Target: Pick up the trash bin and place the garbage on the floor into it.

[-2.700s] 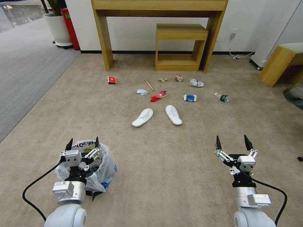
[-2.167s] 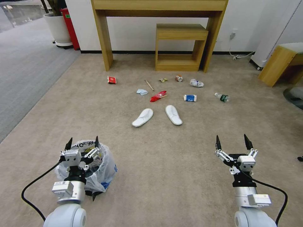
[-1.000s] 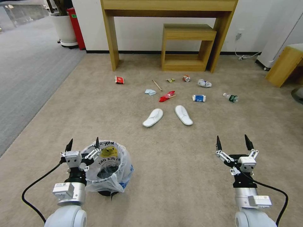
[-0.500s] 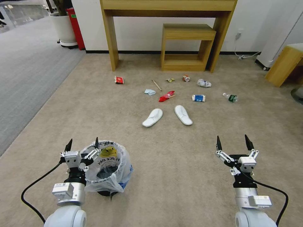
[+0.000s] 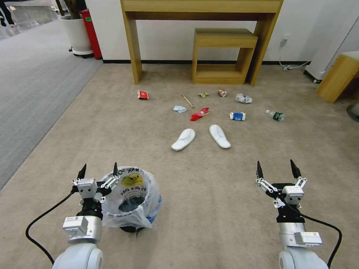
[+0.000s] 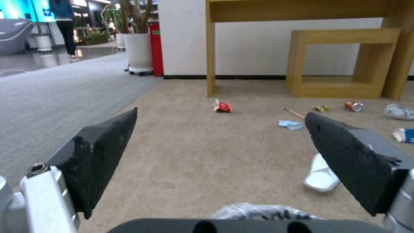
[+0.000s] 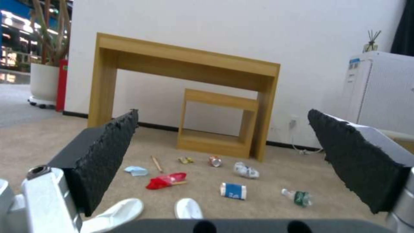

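A tall wooden console table (image 5: 202, 7) stands against the white wall (image 5: 168, 41), a low wooden stool (image 5: 224, 56) tucked beneath it. Left of the table, a white planter (image 5: 77, 35), a red bin (image 5: 91, 33) and grey ribbed carpet (image 5: 33, 86) beside the beige carpet (image 5: 209, 194).
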{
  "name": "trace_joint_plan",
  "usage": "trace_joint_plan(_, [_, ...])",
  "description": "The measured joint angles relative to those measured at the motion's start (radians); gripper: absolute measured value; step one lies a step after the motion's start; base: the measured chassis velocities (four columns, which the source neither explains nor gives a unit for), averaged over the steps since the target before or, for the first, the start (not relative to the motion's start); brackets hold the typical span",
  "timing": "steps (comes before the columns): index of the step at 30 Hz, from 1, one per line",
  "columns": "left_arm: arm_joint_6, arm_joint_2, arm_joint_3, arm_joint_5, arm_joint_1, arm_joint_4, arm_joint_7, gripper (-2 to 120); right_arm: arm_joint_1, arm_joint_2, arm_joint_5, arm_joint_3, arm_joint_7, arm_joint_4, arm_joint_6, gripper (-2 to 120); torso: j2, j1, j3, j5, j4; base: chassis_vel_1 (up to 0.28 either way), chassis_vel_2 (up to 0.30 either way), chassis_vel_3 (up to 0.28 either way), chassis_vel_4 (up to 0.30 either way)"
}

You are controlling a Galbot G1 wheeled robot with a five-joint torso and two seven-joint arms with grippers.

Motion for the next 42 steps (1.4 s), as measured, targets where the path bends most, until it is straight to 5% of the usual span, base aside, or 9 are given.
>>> trace_joint_plan(9, [0.018, 0.009, -0.012, 0.0, 0.0, -0.02, -0.001, 100, 0.0, 0.0, -0.001, -0.001, 0.002, 0.0, 0.007, 100, 0.0, 0.0, 0.0, 0.0007, 0.0, 0.023, 0.018, -0.014, -0.02])
trace_joint_plan(15, [0.17, 0.063, -0.028, -0.024, -0.001, -0.079, -0.031, 100, -0.001, -0.007, 0.001, 0.001, 0.006, 0.005, 0.007, 100, 0.0, 0.0, 0.0, 0.0004, 0.0, 0.0, 0.0, 0.0, 0.0])
trace_joint_plan(17, [0.317, 0.126, -0.039, -0.038, -0.003, -0.125, -0.059, 100, 0.001, -0.011, 0.002, 0.001, 0.012, 0.007, 0.007, 100, 0.0, 0.0, 0.0, 0.0005, -0.0001, 0.0, 0.0, 0.0, 0.0])
trace_joint_plan(19, [0.358, 0.142, -0.04, -0.042, -0.003, -0.136, -0.064, 100, 0.001, -0.011, 0.002, 0.001, 0.012, 0.007, 0.007, 100, 0.0, 0.0, 0.0, 0.0004, 0.0, 0.0, 0.0, 0.0, 0.0])
trace_joint_plan(21, [0.6, 0.244, -0.032, -0.134, 0.007, -0.182, -0.101, 100, 0.003, -0.011, 0.003, -0.001, 0.015, 0.013, 0.003, 100, 0.0, 0.0, 0.0, 0.0004, 0.0, 0.0, 0.0, 0.0, 0.0])
trace_joint_plan(22, [0.6, 0.244, -0.032, -0.134, 0.007, -0.182, -0.101, 100, 0.003, -0.011, 0.003, -0.001, 0.015, 0.013, 0.003, 100, 0.0, 0.0, 0.0, 0.0004, 0.0, 0.0, 0.0, 0.0, 0.0])
trace_joint_plan(25, [0.747, 0.321, -0.031, -0.286, 0.001, -0.2, -0.19, 100, 0.002, -0.013, 0.005, -0.001, 0.015, 0.014, 0.002, 100, 0.0, 0.0, 0.0, 0.0002, 0.0, 0.0, 0.0, 0.0, 0.0])
trace_joint_plan(34, [0.767, 0.403, -0.042, -0.365, 0.014, -0.188, -0.191, 100, 0.0, -0.016, 0.01, 0.003, 0.015, 0.017, 0.003, 100, 0.0, 0.0, 0.0, 0.0003, 0.0, 0.0, 0.0, 0.0, 0.0])
trace_joint_plan(42, [0.76, 0.387, -0.011, -0.363, -0.023, -0.122, -0.183, 100, -0.002, -0.008, 0.005, -0.001, 0.015, 0.021, 0.004, 100, 0.0, 0.0, 0.0, 0.0004, -0.0001, 0.0, 0.0, 0.0, 0.0])
